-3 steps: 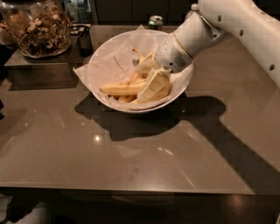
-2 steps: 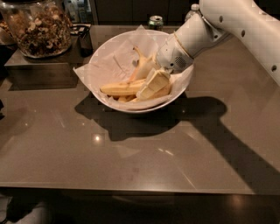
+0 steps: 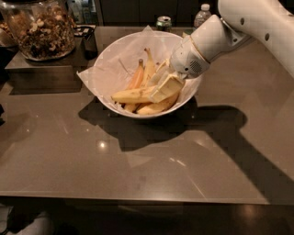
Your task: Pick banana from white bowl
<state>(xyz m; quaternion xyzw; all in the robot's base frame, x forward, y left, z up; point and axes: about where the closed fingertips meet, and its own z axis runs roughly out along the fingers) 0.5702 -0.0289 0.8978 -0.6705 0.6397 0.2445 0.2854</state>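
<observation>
The white bowl (image 3: 106, 59), lined with crinkled white paper, stands on the brown counter at the back centre. Several bananas lie in it. The longest banana (image 3: 131, 95) lies across the bowl, smooth yellow, with its tip pointing left. A paler banana (image 3: 156, 108) lies just under it. Two shorter, browner bananas (image 3: 138, 75) lean behind it. My gripper (image 3: 164, 87) reaches down into the bowl from the upper right and sits at the right end of the longest banana, hiding that end.
A glass jar of nuts (image 3: 41, 27) stands on a dark raised block (image 3: 41, 75) at the back left. A green can (image 3: 163, 22) and a water bottle (image 3: 202, 13) stand behind the bowl. My white arm (image 3: 248, 23) crosses the upper right.
Some: the gripper stays at the right end of the longest banana inside the bowl, and the bananas have visibly shifted.
</observation>
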